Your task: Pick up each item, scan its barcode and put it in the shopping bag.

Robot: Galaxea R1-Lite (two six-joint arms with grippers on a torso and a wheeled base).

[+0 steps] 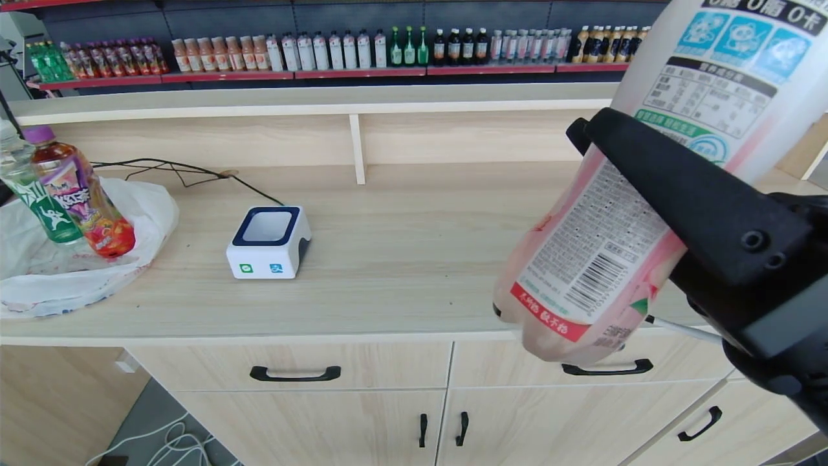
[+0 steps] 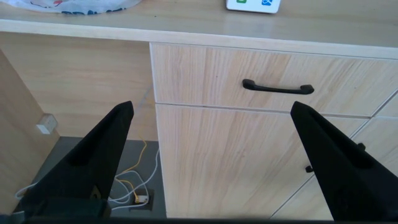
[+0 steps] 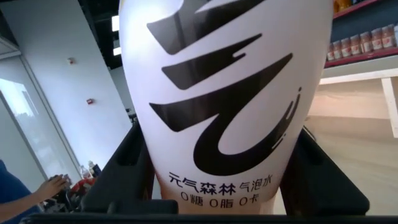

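My right gripper [image 1: 653,194] is shut on a pink and white drink bottle [image 1: 614,246], held high above the counter's right side, tilted with its barcode facing the head camera. The same bottle [image 3: 224,99] stands between the fingers in the right wrist view. A white scanner box [image 1: 268,243] with a dark-rimmed window sits mid-counter to the left. At the far left a white shopping bag [image 1: 129,259] lies on the counter with a green bottle [image 1: 32,188] and a purple-capped tea bottle [image 1: 81,194] in it. My left gripper [image 2: 208,155] is open below the counter edge, facing the drawers.
A black cable [image 1: 187,171] runs from the scanner along the counter's back. A raised wooden ledge [image 1: 356,149] borders the rear. Drawers and cabinet doors with black handles [image 1: 294,373] lie under the counter. Shelves of bottles [image 1: 323,52] line the back wall.
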